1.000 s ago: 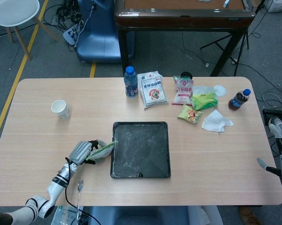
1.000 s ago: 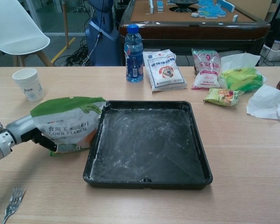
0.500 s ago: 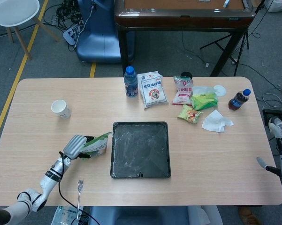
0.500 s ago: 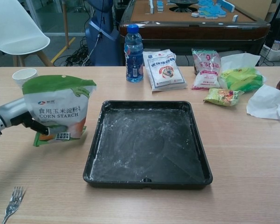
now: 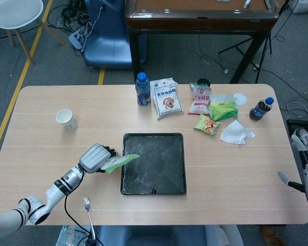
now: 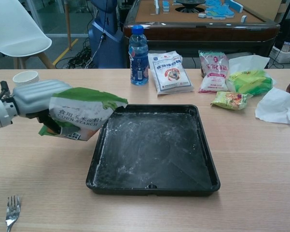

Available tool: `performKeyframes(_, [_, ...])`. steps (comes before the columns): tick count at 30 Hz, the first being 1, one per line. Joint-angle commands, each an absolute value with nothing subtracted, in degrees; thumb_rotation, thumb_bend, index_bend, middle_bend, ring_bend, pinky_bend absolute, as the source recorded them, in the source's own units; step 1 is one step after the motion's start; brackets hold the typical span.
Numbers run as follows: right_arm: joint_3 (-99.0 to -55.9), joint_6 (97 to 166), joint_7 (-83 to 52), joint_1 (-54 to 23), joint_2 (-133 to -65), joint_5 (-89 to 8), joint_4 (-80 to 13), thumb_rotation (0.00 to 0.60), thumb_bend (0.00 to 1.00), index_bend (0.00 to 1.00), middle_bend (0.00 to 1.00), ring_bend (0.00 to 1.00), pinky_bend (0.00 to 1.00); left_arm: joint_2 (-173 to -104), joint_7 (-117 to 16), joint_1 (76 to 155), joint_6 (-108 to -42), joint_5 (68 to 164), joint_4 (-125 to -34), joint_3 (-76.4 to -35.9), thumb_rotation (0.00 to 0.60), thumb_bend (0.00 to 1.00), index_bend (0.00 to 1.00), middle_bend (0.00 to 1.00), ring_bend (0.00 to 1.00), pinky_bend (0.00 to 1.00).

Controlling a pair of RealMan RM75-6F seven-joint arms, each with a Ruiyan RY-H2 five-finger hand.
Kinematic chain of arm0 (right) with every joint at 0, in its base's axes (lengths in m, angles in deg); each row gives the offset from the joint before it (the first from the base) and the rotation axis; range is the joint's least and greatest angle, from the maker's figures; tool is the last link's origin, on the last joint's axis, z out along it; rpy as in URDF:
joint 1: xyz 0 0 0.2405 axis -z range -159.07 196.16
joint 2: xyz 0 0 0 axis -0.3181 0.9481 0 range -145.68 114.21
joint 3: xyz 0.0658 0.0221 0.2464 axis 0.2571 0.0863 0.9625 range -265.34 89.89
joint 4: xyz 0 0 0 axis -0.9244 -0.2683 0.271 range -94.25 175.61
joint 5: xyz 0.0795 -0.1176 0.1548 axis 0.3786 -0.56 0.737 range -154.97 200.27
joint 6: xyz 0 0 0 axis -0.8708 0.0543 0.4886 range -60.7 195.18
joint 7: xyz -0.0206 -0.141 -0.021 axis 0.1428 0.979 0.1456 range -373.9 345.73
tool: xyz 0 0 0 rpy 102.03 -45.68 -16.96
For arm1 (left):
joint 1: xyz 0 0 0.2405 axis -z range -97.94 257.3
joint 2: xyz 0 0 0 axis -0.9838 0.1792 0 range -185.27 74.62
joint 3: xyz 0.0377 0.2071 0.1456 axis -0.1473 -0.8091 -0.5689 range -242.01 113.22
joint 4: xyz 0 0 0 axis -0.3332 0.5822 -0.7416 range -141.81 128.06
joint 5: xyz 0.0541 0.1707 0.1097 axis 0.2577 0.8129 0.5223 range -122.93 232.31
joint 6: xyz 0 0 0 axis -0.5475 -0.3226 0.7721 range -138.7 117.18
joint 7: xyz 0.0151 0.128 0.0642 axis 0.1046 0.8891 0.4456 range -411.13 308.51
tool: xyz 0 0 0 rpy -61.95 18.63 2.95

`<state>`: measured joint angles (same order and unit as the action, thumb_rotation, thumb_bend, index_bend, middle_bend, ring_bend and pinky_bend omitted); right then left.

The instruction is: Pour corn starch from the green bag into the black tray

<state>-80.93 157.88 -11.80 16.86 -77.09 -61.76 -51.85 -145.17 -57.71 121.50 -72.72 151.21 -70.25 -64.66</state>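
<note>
My left hand (image 5: pixel 95 158) (image 6: pixel 37 96) grips the green and white corn starch bag (image 5: pixel 119 162) (image 6: pixel 83 113) left of the black tray (image 5: pixel 154 185) (image 6: pixel 154 183). The bag is tilted, its green top leaning over the tray's left rim. The tray's floor carries a thin dusting of white powder. My right hand (image 5: pixel 298 185) shows only as a sliver at the right edge of the head view, off the table; its fingers can be seen, pointing left.
A fork (image 5: pixel 88 210) (image 6: pixel 10 217) lies near the front edge, a paper cup (image 5: pixel 66 119) (image 6: pixel 25 77) at the left. Behind the tray stand a blue-capped water bottle (image 5: pixel 142 89), snack bags (image 5: pixel 166 97), a tissue (image 5: pixel 236 132) and a dark drink bottle (image 5: pixel 260 108).
My left hand has carried the bag rightward toward the tray and tipped it from upright, so its top now hangs over the tray's left rim.
</note>
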Motion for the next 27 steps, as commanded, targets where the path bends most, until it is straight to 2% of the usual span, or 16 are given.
performKeyframes(1, [-81.0, 157.9, -12.3, 16.9, -77.4, -61.7, -51.3, 0.600, 0.05, 0.10, 0.26, 0.03, 0.07, -141.4, -39.2, 125.4, -64.8, 148.5, -80.9, -62.4, 0.600, 0.36, 0.45, 0.56, 0.53, 0.68])
performKeyframes(6, [-81.0, 158.0, -13.4, 17.1, -77.8, -61.7, -50.1, 0.600, 0.05, 0.10, 0.26, 0.03, 0.07, -142.2, -20.2, 126.7, -60.9, 145.0, -84.7, -61.0, 0.600, 0.38, 0.44, 0.56, 0.52, 0.68])
performKeyframes(11, [-81.0, 158.4, -14.2, 17.4, -78.1, -61.8, -49.4, 0.600, 0.05, 0.10, 0.26, 0.03, 0.07, -144.3, -0.2, 125.7, -61.5, 140.6, -86.4, -60.2, 0.600, 0.42, 0.43, 0.55, 0.52, 0.68])
performKeyframes(19, [-81.0, 158.1, -14.6, 17.3, -78.6, -61.6, -48.7, 0.600, 0.05, 0.10, 0.26, 0.03, 0.07, -144.6, 18.9, 126.2, -59.0, 135.7, -88.9, -62.4, 0.600, 0.45, 0.42, 0.54, 0.50, 0.68])
performKeyframes(27, [-80.8, 158.0, -14.7, 17.2, -78.7, -61.6, -48.6, 0.600, 0.05, 0.10, 0.26, 0.03, 0.07, -144.4, 29.2, 127.7, -57.1, 132.1, -89.6, -64.5, 0.600, 0.48, 0.43, 0.54, 0.50, 0.68])
